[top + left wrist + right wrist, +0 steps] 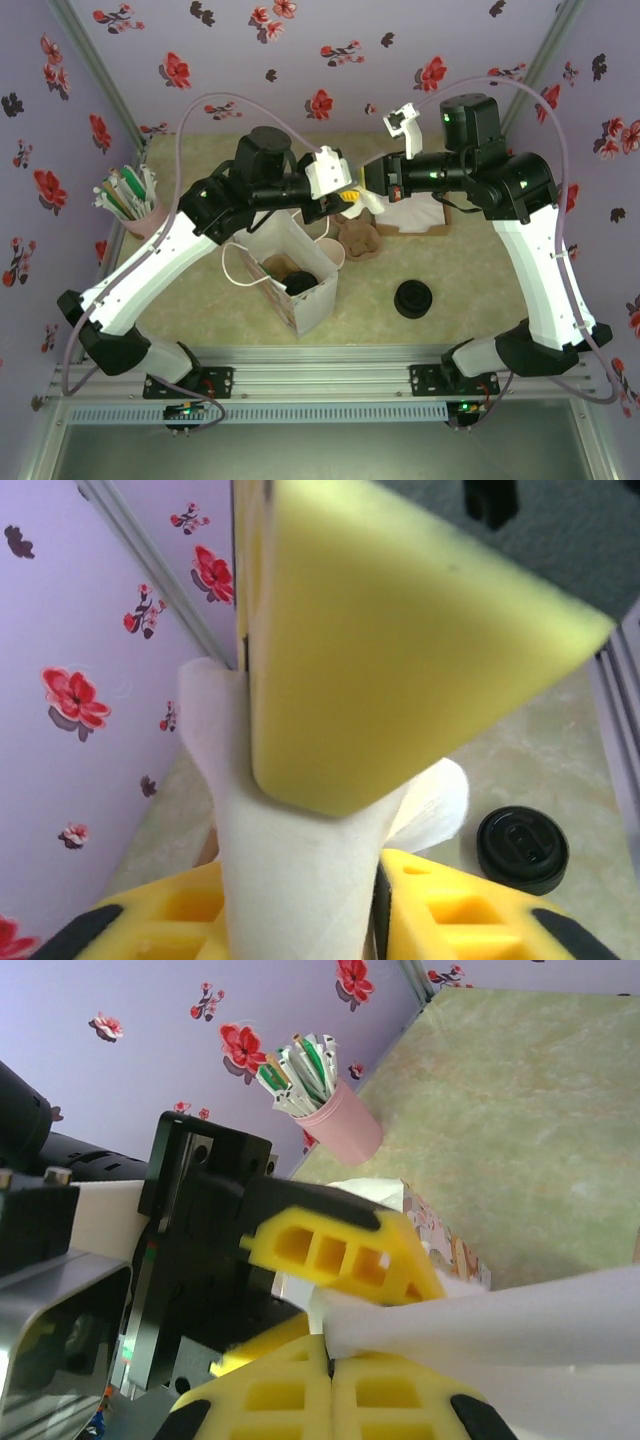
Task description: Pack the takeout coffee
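Note:
The takeout coffee (300, 283) stands inside the open white paper bag (310, 300), where its black lid shows from above. Over the table behind the bag, my two grippers meet on a white napkin (300, 830). My left gripper (300, 905) is closing on the napkin's lower part. My right gripper (330, 1365) is shut on the napkin (500, 1320), its yellow finger (400, 650) lying close over the paper. In the top view the left gripper (349, 197) and right gripper (368, 195) are almost touching.
An unlidded cup (331, 251) and a brown cardboard piece (358, 238) sit right of the bag. A stack of black lids (412, 297) lies front right. A napkin pile (418, 215) is at the back, and a pink cup of sachets (135, 205) at far left.

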Tool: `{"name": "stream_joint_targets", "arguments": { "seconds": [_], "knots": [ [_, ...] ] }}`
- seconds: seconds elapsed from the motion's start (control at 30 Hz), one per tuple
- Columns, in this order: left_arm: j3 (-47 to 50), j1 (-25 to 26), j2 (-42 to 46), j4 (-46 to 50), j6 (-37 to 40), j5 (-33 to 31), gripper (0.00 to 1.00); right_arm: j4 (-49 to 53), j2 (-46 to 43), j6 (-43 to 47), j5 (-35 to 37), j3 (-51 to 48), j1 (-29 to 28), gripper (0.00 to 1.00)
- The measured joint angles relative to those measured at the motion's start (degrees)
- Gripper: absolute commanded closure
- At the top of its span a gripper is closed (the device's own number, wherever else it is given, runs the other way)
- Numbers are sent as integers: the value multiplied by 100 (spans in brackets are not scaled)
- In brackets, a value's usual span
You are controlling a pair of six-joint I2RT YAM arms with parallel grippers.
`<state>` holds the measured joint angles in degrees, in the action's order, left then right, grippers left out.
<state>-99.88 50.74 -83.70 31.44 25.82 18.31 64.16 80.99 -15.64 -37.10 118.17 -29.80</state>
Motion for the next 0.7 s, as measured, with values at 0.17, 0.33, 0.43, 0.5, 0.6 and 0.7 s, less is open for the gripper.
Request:
{"name": "stream_joint_targets", "arguments": {
  "seconds": [0.17, 0.33, 0.43, 0.5, 0.6, 0.7],
  "knots": [
    [68, 0, 70, -151, -186, 22, 100, -33, 0, -15, 0, 0, 0, 87],
    [74, 0, 74, -382, -378, 39, 100, -92, -61, -98, 173, -7, -15, 58],
    [74, 0, 76, -533, -612, 35, 100, -79, -195, -107, 549, -15, -20, 33],
    [74, 0, 85, -667, -815, 15, 100, -50, -321, -96, 901, -17, -22, 23],
    [107, 0, 146, -898, -1130, -35, 100, -39, -612, -122, 1434, -103, -22, 11],
    [170, 0, 267, -1132, -1547, -146, 100, -87, -1029, -144, 2055, -328, -22, 7]
  ]
}}
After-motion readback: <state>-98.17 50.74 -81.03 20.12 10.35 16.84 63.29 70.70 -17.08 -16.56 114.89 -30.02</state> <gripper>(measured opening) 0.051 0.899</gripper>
